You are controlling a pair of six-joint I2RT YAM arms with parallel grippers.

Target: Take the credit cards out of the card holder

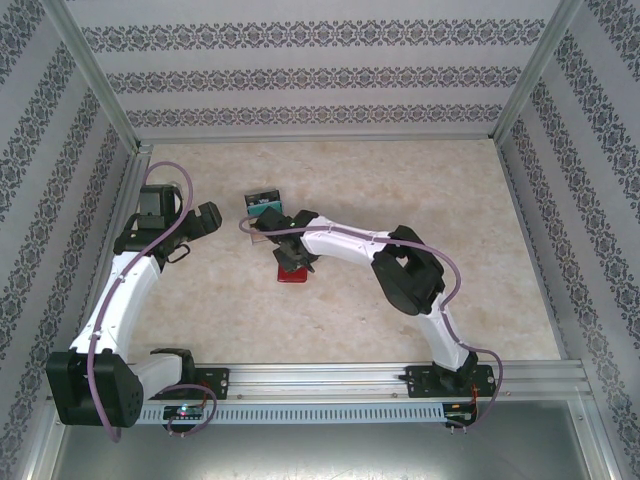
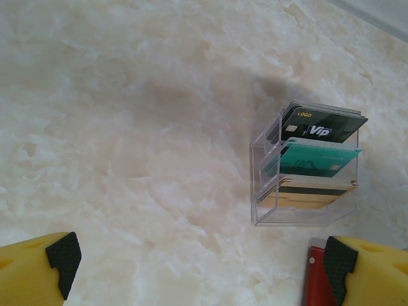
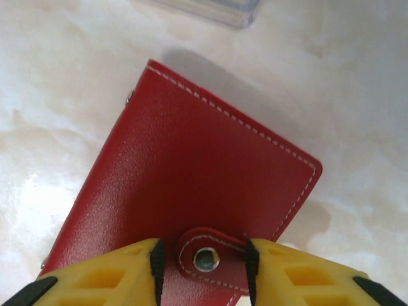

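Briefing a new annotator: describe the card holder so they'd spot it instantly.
Find the middle of the marble-look table, on the near side of the clear card rack, under the right gripper. The card holder is a flat red wallet with white stitching, shut by a snap tab that the gripper straddles. Unlike it, the rack is transparent and holds black, teal and tan cards.

card holder [image 3: 191, 172]: flat on table [image 1: 450, 220], near side of rack [image 2: 261, 191] | cards [image 2: 319, 124]: tiered in rack

Robot lab test booth, aluminium frame [image 1: 350, 372], patterned wallpaper walls [image 1: 320, 75], marble-look tabletop [image 1: 420, 180]
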